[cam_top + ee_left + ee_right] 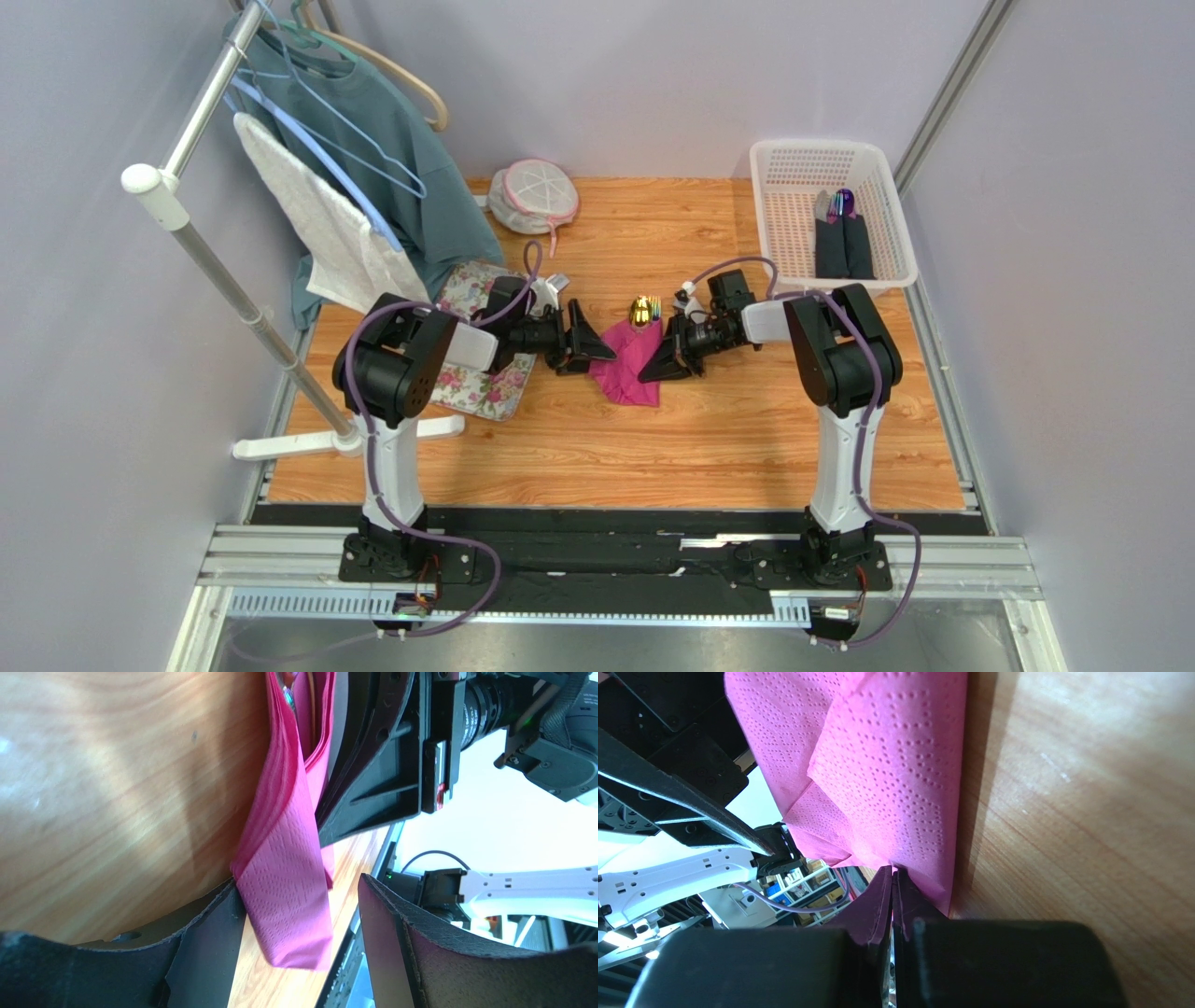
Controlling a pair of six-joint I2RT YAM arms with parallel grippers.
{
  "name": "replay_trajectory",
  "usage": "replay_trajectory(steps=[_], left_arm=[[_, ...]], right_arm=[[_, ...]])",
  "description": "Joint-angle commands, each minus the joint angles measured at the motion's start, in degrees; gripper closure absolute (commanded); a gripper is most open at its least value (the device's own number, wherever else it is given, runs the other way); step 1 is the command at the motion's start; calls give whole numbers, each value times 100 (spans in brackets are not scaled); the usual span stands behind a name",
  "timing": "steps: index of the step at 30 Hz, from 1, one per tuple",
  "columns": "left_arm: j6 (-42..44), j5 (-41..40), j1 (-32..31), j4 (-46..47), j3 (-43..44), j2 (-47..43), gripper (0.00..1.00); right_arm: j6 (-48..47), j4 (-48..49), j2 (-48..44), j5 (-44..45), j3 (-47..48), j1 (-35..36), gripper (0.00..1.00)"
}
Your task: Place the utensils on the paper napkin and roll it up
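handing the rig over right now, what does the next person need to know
Left gripper: open, one finger on each side of the paper napkin, not closed on it.
Right gripper: shut on the napkin's edge.
Utensils: gold metal shows at the napkin's far end; how much is wrapped cannot be told.
Done: napkin folded over itself.
Left: finish the roll, then release.

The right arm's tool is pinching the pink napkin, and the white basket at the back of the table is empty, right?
Not quite. The basket is not empty: dark items with a purple tip lie in it, as the top view shows. The rest holds: the right tool is pinching the napkin.
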Motion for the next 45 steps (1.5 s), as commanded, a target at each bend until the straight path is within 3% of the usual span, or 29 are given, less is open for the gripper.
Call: replay_trajectory(steps=[1,7,28,39,45], left_arm=[[-237,73,33,238,-320,-125,31],[-942,170,33,1092,-628,-203,28],[-1505,-145,16,1269,-1086,-722,21],[-1040,-357,139,803,-673,-810,32],[-460,-436,112,5,-366,-687,43]], right_arm=[[-89,-191,363,1217,-82,23,98],[-80,-183,355,1217,-64,23,98],[-45,-139,328,1217,-117,40,98],[-36,-139,328,1217,-108,40,98],[-19,-130,302,1217,-117,49,98]])
